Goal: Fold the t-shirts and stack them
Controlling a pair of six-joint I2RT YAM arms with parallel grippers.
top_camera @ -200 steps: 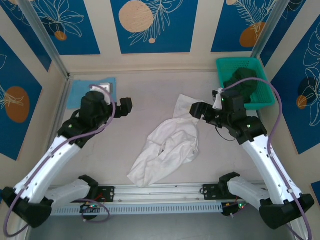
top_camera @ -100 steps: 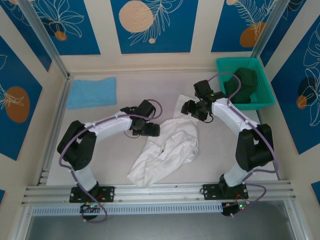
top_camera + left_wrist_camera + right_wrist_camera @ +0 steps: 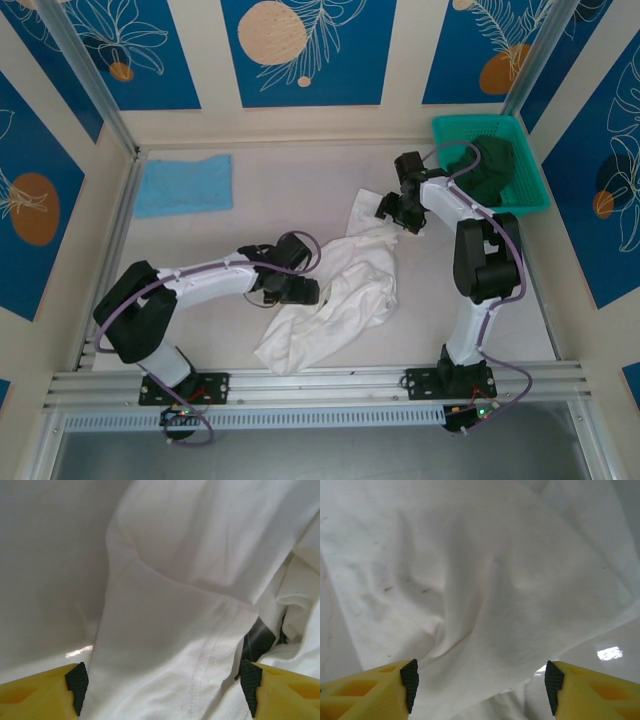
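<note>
Lying crumpled at the middle of the table [image 3: 250,215], the white t-shirt [image 3: 335,290] runs from about 7 o'clock to 1 o'clock, a narrow tongue of cloth reaching out at its 1 o'clock end. The light-blue t-shirt [image 3: 185,183] rests flat as a neat rectangle at the table's 10 o'clock corner, well apart from the white one. At 2 o'clock a teal basket [image 3: 478,123] holds a dark green cloth [image 3: 490,165]. The left gripper [image 3: 295,290] sits low at the white shirt's 9 o'clock edge. In the left wrist view its yellow fingers [image 3: 35,695] stand spread wide, with a hemmed sleeve flap lying between the black pads; they pinch nothing. The right gripper [image 3: 398,212] is down at the shirt's 1 o'clock tip. From the right wrist view its fingers [image 3: 365,690] are likewise spread apart over a wrinkled corner of white fabric, the bare table showing at 4 o'clock of that corner.
</note>
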